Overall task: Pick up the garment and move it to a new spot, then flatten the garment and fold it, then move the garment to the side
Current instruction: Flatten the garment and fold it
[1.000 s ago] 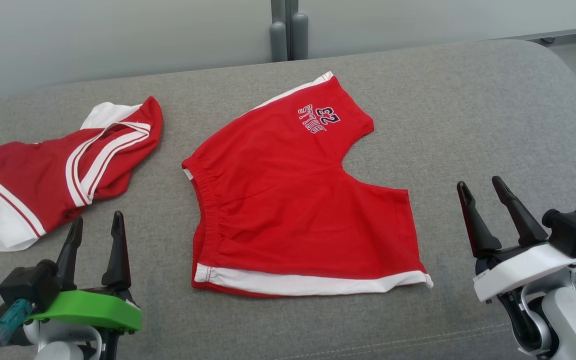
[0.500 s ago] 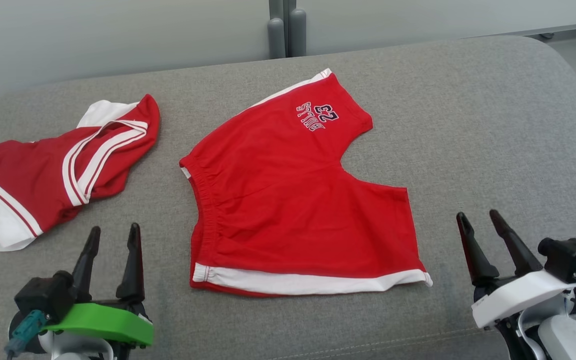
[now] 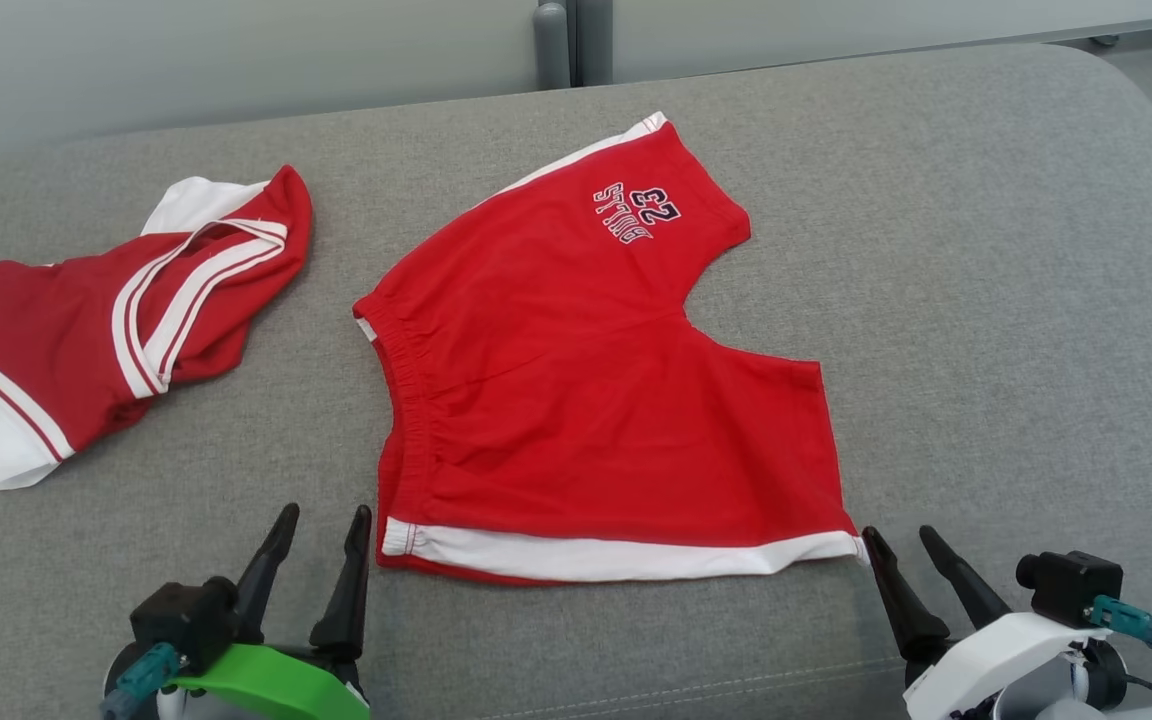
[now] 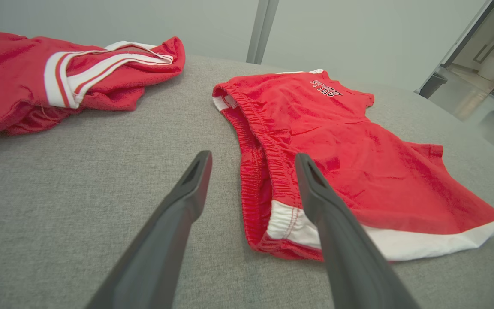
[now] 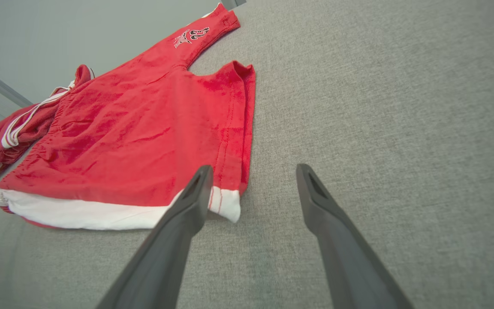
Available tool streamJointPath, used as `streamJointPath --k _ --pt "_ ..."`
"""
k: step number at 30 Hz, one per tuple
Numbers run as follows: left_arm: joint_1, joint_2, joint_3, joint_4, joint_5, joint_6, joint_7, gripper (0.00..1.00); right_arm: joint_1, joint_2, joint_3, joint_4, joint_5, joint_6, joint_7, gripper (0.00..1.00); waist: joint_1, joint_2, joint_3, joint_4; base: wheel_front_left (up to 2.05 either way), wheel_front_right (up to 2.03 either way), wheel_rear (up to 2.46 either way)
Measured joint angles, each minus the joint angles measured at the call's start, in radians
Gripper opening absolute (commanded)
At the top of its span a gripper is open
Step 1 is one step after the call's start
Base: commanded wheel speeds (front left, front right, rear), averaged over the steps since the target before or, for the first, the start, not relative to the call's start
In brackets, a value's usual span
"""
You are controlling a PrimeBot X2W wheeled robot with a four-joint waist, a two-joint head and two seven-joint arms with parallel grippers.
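Both hands have closed in on the red shorts [image 3: 586, 380], which lie flat mid-way across the grey cushion [image 3: 986, 300]. The left hand [image 3: 328, 512] is now just beside their near waistband corner, the right hand [image 3: 898, 533] at their near leg-hem corner, each with fingers spread, holding nothing. Left of the shorts, apart from them, lies a crumpled red-and-white garment [image 3: 86, 320].

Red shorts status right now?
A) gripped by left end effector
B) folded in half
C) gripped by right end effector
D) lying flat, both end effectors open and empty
D: the red shorts lie spread flat on the grey cushion, and the left end effector and right end effector are open near the white hem, holding nothing.
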Motion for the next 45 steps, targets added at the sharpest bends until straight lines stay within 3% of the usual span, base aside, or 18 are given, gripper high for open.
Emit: streamJointPath --k 15,29,30,32,33,36,44,45 --pt "-0.033 -0.003 -0.078 0.089 0.001 -0.029 0.013 1.00 -0.079 0.047 0.050 0.111 0.062 0.026 0.041 1.00 0.0000 0.0000 0.025 0.025 0.00 0.00 0.00" --pt "-0.074 -0.013 -0.128 0.147 -0.016 -0.048 0.038 1.00 -0.120 0.048 0.097 0.174 0.106 0.036 0.072 1.00 0.0000 0.0000 0.034 0.030 0.00 0.00 0.00" --pt "-0.078 -0.015 -0.129 0.154 -0.020 -0.049 0.042 1.00 -0.124 0.048 0.102 0.176 0.110 0.036 0.073 0.87 0.0000 0.0000 0.035 0.029 0.00 0.00 0.00" --pt "-0.085 -0.017 -0.132 0.170 -0.029 -0.049 0.049 1.00 -0.133 0.047 0.117 0.177 0.114 0.036 0.077 0.49 0.0000 0.0000 0.036 0.028 0.00 0.00 0.00" --pt "-0.088 -0.018 -0.133 0.174 -0.032 -0.049 0.053 1.00 -0.136 0.047 0.125 0.177 0.115 0.036 0.077 0.44 0.0000 0.0000 0.036 0.027 0.00 0.00 0.00" --pt "-0.097 -0.020 -0.146 0.195 -0.047 -0.049 0.066 1.00 -0.149 0.047 0.151 0.177 0.125 0.036 0.085 0.00 0.0000 0.0000 0.036 0.024 0.00 0.00 0.00" --pt "-0.125 -0.021 -0.148 0.235 -0.062 -0.050 0.075 1.00 -0.158 0.044 0.193 0.177 0.158 0.036 0.090 0.00 -0.0001 0.0000 0.038 0.012 0.00 0.00 0.00" --pt "-0.129 -0.022 -0.148 0.237 -0.063 -0.050 0.075 0.95 -0.160 0.043 0.196 0.177 0.160 0.036 0.090 0.00 0.0000 0.0000 0.038 0.011 0.00 0.00 0.00"
